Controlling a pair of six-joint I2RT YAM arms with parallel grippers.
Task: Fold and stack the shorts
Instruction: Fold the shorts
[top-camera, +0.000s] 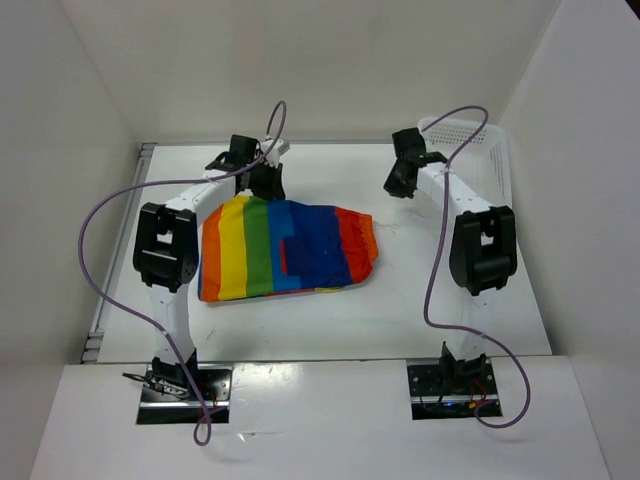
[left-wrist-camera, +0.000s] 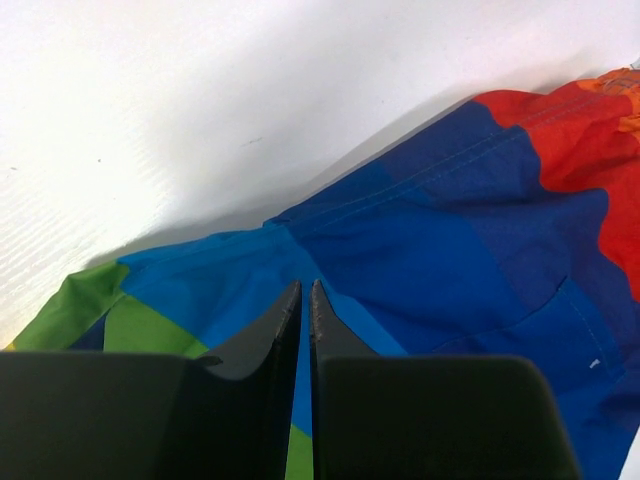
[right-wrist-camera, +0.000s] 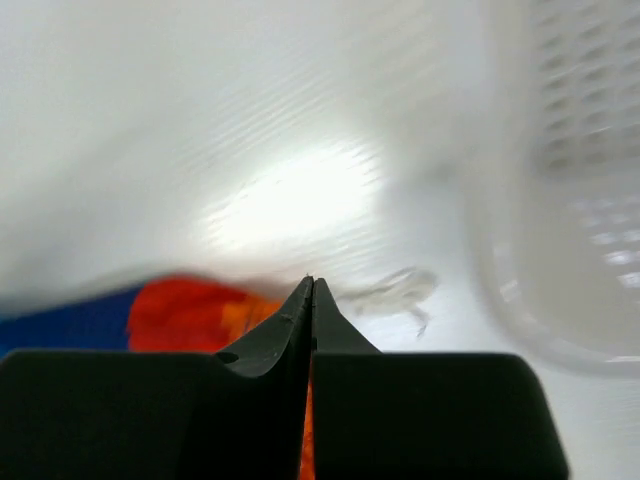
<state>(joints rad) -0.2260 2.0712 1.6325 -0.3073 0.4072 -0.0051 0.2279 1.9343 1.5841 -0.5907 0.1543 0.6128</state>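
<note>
Shorts lie centre-left on table; L gripper at their far edge; R gripper betw. shorts & basket, which sits in far-right corner.

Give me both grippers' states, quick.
Left gripper: closed, apparently pinching the shorts.
Right gripper: closed, holding nothing.

white table, plain white back wall, white side panels left and right, white mesh basket in the far right corner, metal rail along the table's left edge, bright even light, soft glare on the tabletop
</note>
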